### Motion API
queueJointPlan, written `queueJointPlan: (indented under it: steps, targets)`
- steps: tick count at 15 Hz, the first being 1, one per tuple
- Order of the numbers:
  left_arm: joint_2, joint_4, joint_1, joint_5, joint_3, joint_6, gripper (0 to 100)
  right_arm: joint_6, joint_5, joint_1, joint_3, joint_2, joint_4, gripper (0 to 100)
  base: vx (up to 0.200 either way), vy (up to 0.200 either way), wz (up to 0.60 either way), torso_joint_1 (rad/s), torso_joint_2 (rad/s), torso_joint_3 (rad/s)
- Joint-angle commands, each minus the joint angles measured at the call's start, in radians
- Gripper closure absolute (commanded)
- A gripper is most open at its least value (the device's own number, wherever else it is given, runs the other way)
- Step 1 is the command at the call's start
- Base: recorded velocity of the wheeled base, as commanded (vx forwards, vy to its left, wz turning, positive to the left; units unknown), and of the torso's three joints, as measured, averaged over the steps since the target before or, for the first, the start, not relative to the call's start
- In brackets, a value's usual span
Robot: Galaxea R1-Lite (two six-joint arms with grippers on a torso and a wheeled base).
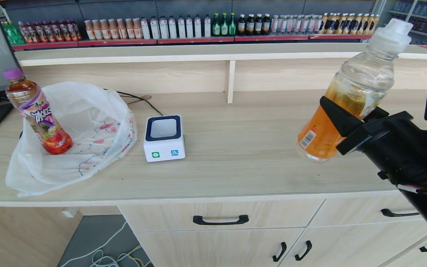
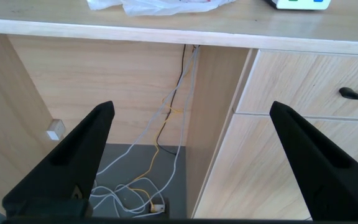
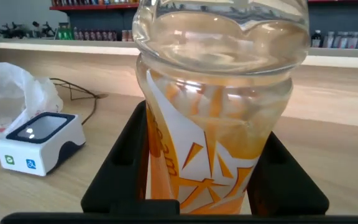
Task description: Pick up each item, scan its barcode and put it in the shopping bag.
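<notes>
The right gripper (image 1: 347, 108) has its black fingers (image 3: 124, 163) closed on a clear plastic bottle of orange drink with a white cap (image 1: 358, 79). The fingers press its labelled lower half from two sides. The bottle stands out of the fingers tilted, with the cap leaning away from the robot and to its right. The bottle's base hangs well clear of the light wooden desk (image 1: 235, 163).

Well apart from these fingers, to the robot's left, a small white cube scanner with a dark blue frame (image 1: 164, 138) sits on the desk. Farther from the fingers on the same side, just beside the scanner, lies an open white plastic shopping bag (image 1: 95, 111). Inside the bag stands a bottle of red tea with a purple cap (image 1: 40, 115), a little tilted.

The left gripper (image 2: 191, 165) is before the desk's front side, with its black fingers (image 2: 79, 162) spread wide and nothing between them. Beyond these fingers there is an open recess with hanging cables (image 2: 166, 124) and a drawer front.
</notes>
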Motion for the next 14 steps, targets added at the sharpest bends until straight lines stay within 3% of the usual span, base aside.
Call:
queueJointPlan:
  steps: [1,3,14]
  targets:
    - [0.0,0.001,0.001,0.002,0.0,0.0,0,-0.006,-0.081,0.034,0.02,-0.029,0.001,100,0.0,0.0,0.0,0.0,0.0,0.0]
    - [0.0,0.001,-0.001,0.002,0.0,-0.001,0,-0.009,-0.143,0.044,0.017,-0.029,0.001,100,0.0,0.0,0.0,0.0,0.0,0.0]
    - [0.0,-0.001,0.001,0.0,0.0,-0.001,0,-0.007,-0.146,0.052,-0.015,-0.022,0.001,100,0.0,0.0,0.0,0.0,0.0,0.0]
